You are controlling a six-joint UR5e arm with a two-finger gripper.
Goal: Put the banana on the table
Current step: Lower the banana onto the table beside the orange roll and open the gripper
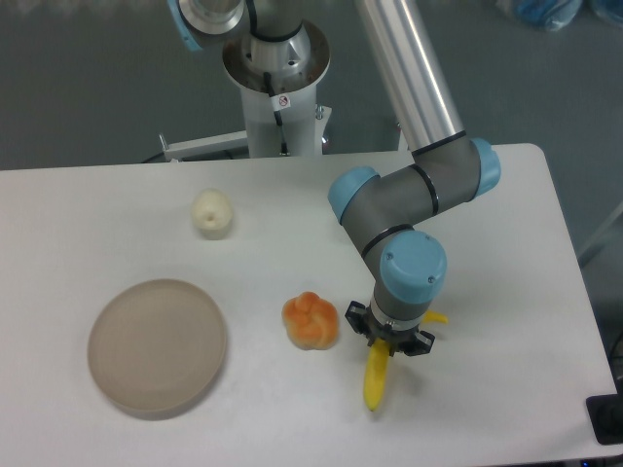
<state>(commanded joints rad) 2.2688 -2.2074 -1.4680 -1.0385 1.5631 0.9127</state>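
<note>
The yellow banana (376,382) lies low at the front right of the white table (506,243). Its long end points toward the front edge, and a small yellow tip shows to the right of the wrist. My gripper (391,341) points straight down directly over the banana's middle. The blue wrist cap hides the fingertips; only black finger parts show on either side of the banana. I cannot tell whether the jaws are closed on the banana, or whether it rests on the tabletop or hangs just above it.
An orange lumpy fruit (311,320) sits just left of the gripper. A round beige plate (157,346) lies at the front left. A pale cream fruit (211,213) sits at the back left. The table's right edge and rounded corner are near the arm.
</note>
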